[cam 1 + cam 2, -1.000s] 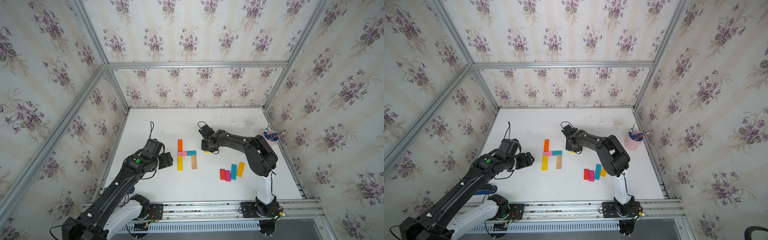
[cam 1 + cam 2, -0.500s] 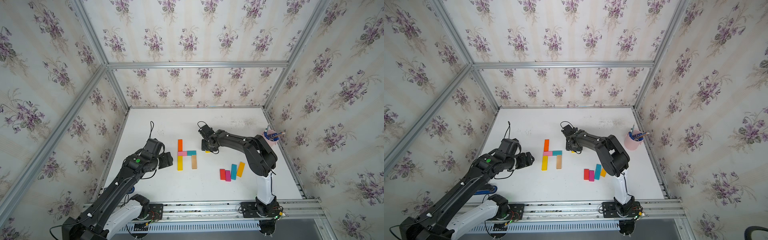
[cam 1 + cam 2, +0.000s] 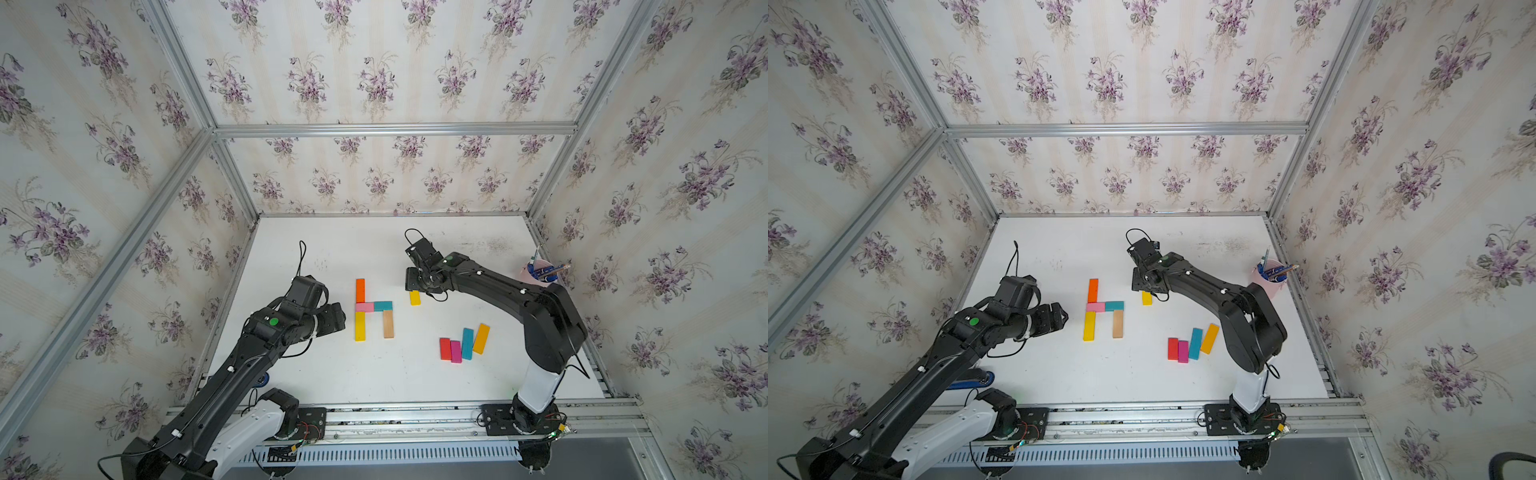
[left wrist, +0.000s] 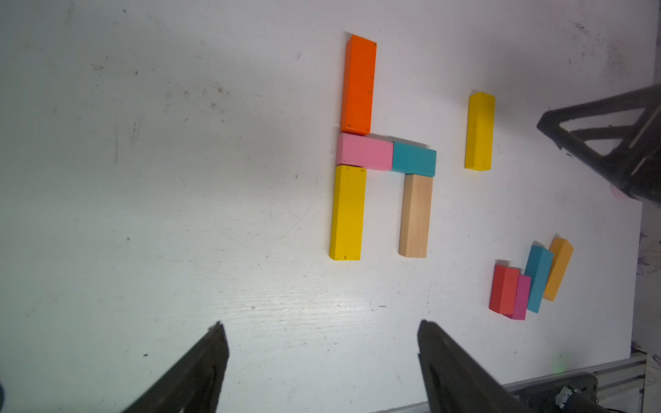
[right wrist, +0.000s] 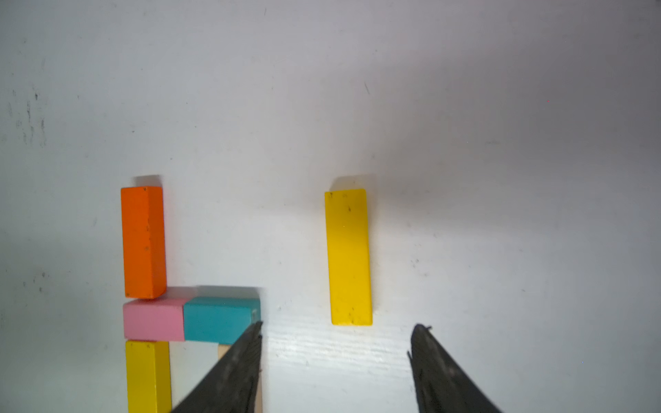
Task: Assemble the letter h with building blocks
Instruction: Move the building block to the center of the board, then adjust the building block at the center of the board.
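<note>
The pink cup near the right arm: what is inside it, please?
Blue pens stand in the pink cup and lean out over its rim. Their lower parts and the cup's bottom are covered by its wall, so anything else inside cannot be seen.

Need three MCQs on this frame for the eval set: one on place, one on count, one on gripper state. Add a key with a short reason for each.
1. Where is the lone yellow block?
A. Flat on the table, apart from the h.
B. Stacked on the h.
C. Lifted in the air.

2. How many bars form the h?
A. Three.
B. Seven.
C. Five.

3. What state is the right gripper in?
A. Shut on the lone yellow block.
B. Open, empty.
C. Shut, empty.

Key:
1 A, bare table shows all round it.
2 C, the orange, pink, teal, yellow and tan bars join in one shape.
3 B, its wrist view shows the jaws apart with nothing between them.
</note>
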